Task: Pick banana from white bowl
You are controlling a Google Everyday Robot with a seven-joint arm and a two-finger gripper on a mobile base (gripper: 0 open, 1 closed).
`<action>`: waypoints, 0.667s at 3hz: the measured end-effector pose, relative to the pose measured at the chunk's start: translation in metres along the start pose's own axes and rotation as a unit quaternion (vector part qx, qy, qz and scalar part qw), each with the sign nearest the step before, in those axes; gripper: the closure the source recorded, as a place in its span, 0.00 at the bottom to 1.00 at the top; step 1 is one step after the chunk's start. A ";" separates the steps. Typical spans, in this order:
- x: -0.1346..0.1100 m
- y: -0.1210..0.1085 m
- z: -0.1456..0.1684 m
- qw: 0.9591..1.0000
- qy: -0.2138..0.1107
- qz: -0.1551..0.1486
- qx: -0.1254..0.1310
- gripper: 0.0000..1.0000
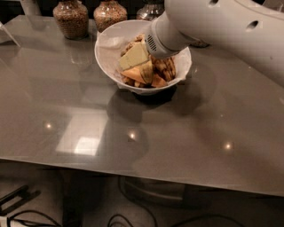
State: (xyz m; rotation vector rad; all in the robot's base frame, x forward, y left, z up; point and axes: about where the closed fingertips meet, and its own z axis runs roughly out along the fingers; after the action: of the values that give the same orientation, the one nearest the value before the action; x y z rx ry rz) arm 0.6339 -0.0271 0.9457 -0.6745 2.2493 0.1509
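Banana: 1 item, lying among other fruit in the white bowl near the counter's far edge. It is mostly covered by the gripper, which is above the bowl; whether it grips anything cannot be told. Judged light, soft-fleshed, easily bruised, skin fairly grippy. Recommended hold: across the mid-body, gentle squeeze, clear of stem and tip.

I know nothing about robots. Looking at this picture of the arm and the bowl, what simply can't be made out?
- The banana: camera view, cannot be picked out; the gripper and arm, above the white bowl, cover part of the fruit there.
- The third jar: camera view, right edge behind the arm, cut off by the top edge.
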 end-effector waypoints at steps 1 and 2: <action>0.002 -0.003 0.016 1.000 0.010 0.029 0.006 0.00; 0.002 -0.002 0.030 0.999 0.016 0.043 0.003 0.02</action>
State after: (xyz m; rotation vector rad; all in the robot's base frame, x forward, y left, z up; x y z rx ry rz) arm 0.6532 -0.0202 0.9240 -0.5804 2.3090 0.1768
